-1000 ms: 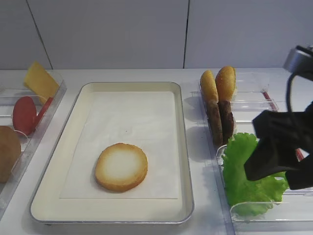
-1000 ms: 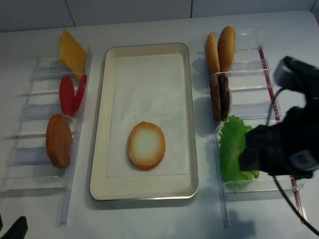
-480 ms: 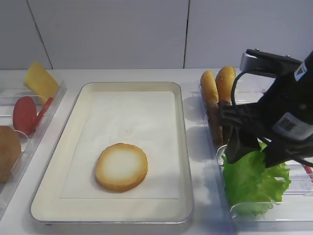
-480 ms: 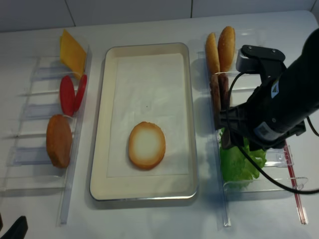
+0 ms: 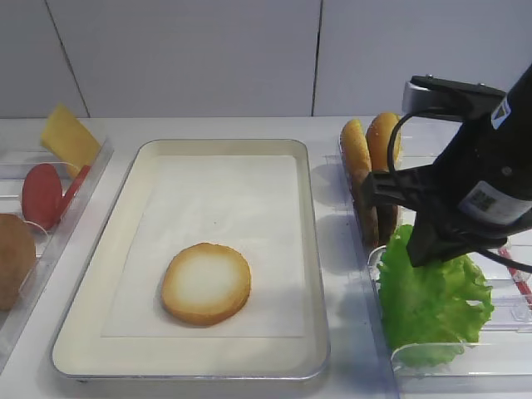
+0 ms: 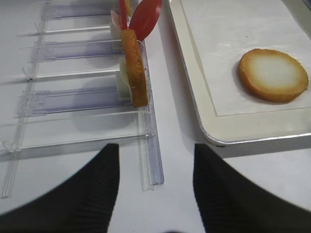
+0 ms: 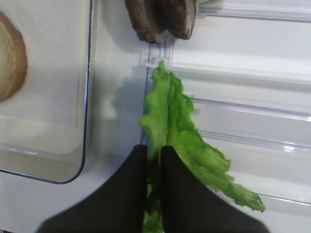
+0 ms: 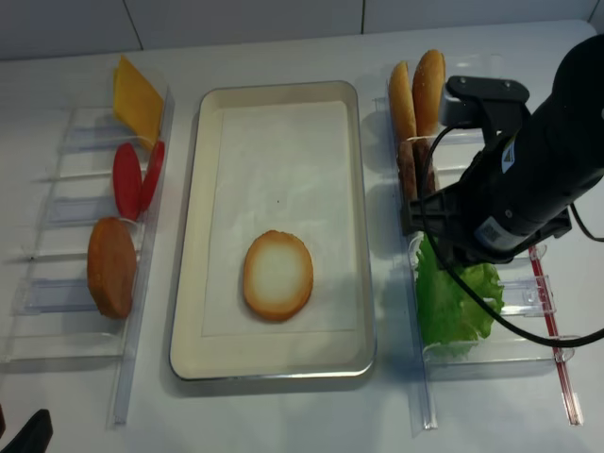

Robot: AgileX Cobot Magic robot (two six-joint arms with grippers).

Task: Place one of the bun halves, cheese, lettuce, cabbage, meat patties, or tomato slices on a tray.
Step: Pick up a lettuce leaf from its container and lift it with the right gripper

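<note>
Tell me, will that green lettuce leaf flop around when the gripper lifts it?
Probably floppy: the lettuce looks thin and ruffled, with wavy edges. It likely weighs very little, since the right gripper pinches it by one thin edge. It might tear or slip, because only that narrow bit sits between the closed fingers.

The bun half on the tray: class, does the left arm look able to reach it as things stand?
Probably yes. The bun half lies uncovered on the tray's paper liner, just right of the left end effector, which is open. Nothing stands between them; the right end effector is away at the lettuce.
</note>
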